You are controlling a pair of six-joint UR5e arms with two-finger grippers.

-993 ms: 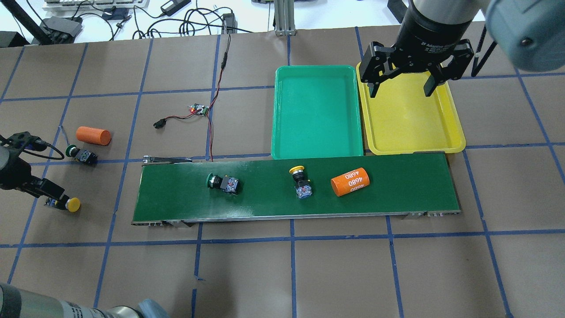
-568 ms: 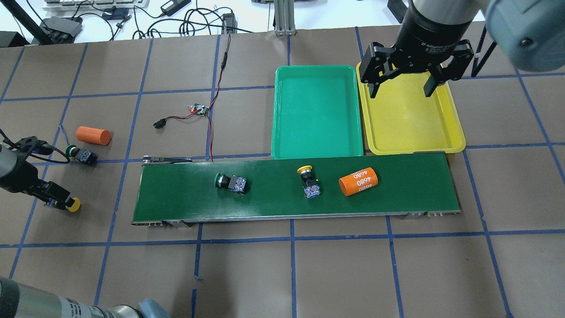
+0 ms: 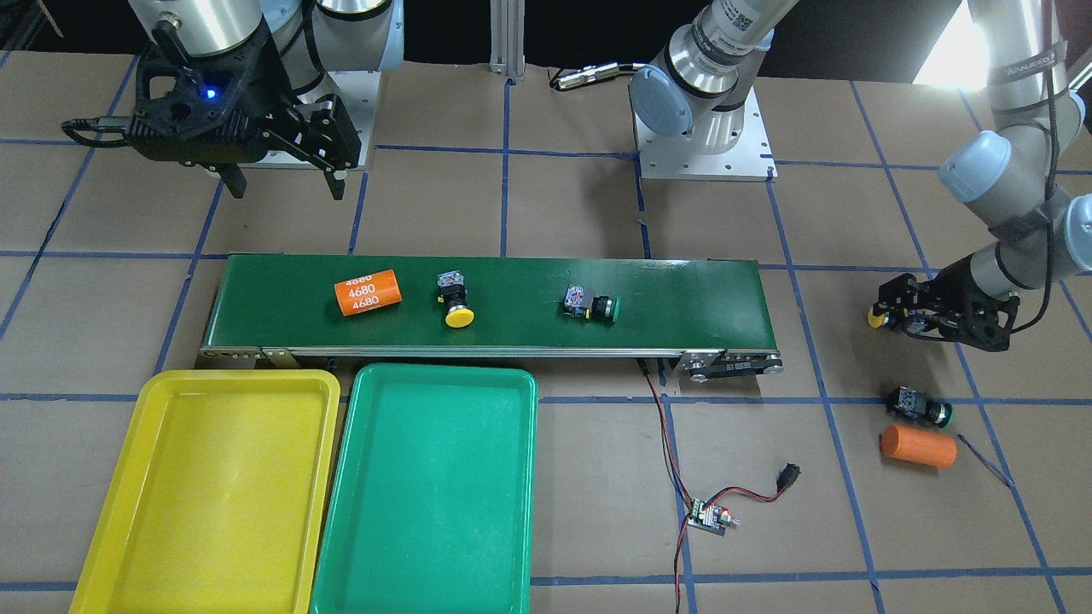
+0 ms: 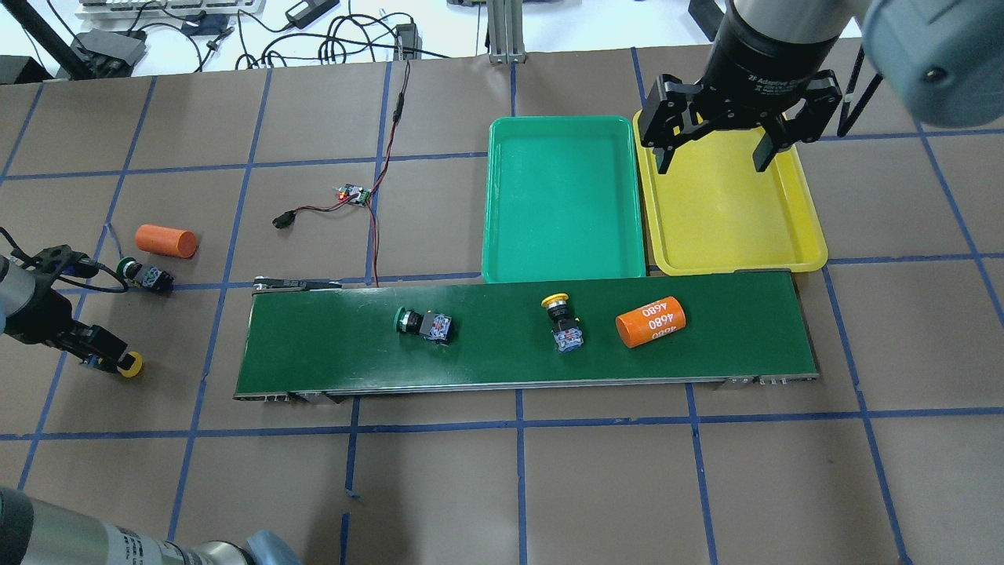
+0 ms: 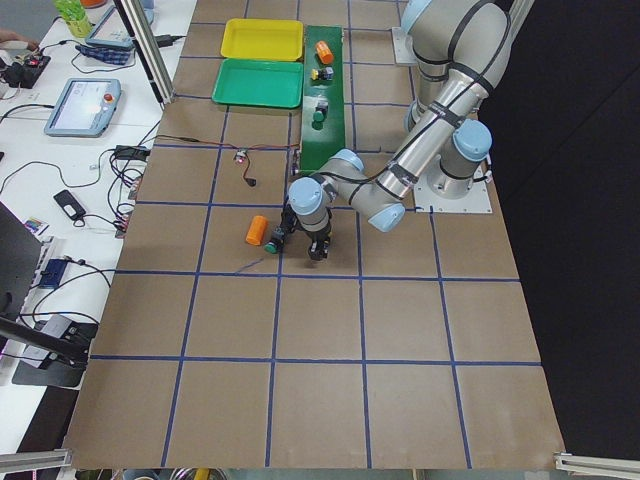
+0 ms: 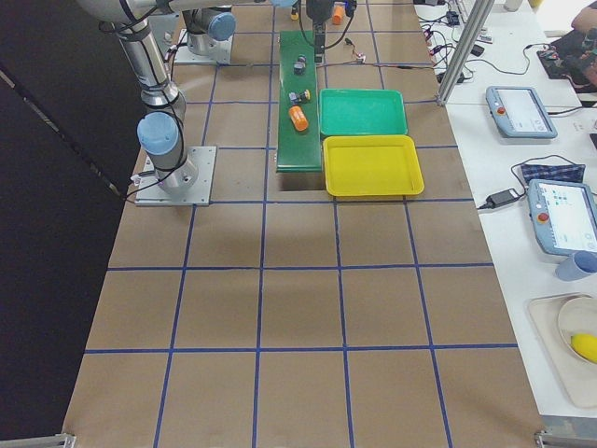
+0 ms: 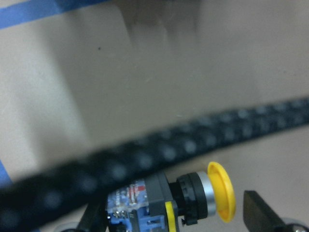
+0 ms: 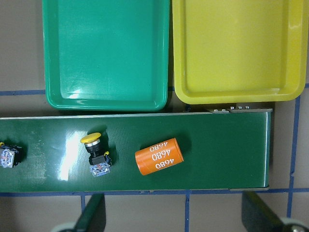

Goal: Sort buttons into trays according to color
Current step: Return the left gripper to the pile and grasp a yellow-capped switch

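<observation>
My left gripper (image 4: 110,359) is open and low over the table at the far left. Its fingers straddle a yellow-capped button (image 7: 193,205) lying on its side, with a gap showing at the cap. A green-capped button (image 4: 143,275) lies on the table nearby. On the dark-green belt lie another green-capped button (image 4: 423,323) and another yellow-capped button (image 4: 559,314). My right gripper (image 4: 714,153) is open and empty, held high above the belt. The green tray (image 4: 561,204) sits beside the yellow tray. Both trays hold nothing.
An orange cylinder (image 4: 651,322) marked 4680 lies on the belt (image 4: 314,353) right of the yellow button. Another orange cylinder (image 4: 165,241) lies on the table by the left gripper. A small circuit board (image 4: 354,194) with red-black wires lies behind the belt.
The two buttons and the orange cylinder on the belt have moved to the right. My left gripper has shifted slightly around the yellow button. My right gripper has stayed put.
</observation>
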